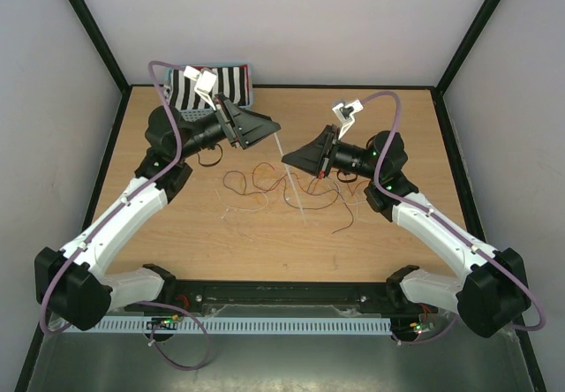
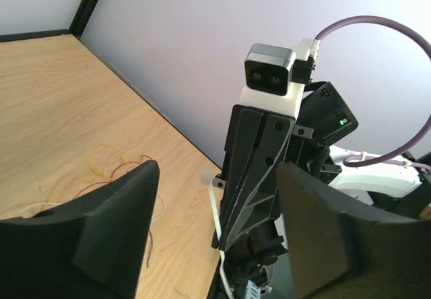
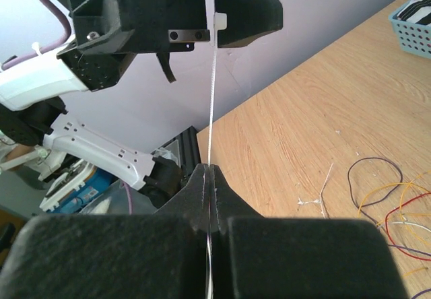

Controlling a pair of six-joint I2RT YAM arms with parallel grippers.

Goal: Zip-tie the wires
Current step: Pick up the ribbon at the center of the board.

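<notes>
While clamped fully shut on a white zip tie [image 3: 212, 97], holds it at a slant in mid-air with the right gripper [image 3: 209, 172], likely to steady it for looping. Shows the left gripper [image 2: 217, 178] spread wide on either side of the tie's head, gripping nothing. Leaves the wires [image 1: 265, 180] loose on the table [image 1: 221, 242] below, not yet bundled.

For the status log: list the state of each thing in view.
left hand: open, gripping nothing.
right hand: shut on the zip tie.
zip tie: straight, unlooped, held at a slant above the table.
wires: loose curls on the table, unbundled.
basket: at the table's back edge, striped cloth inside.
</notes>
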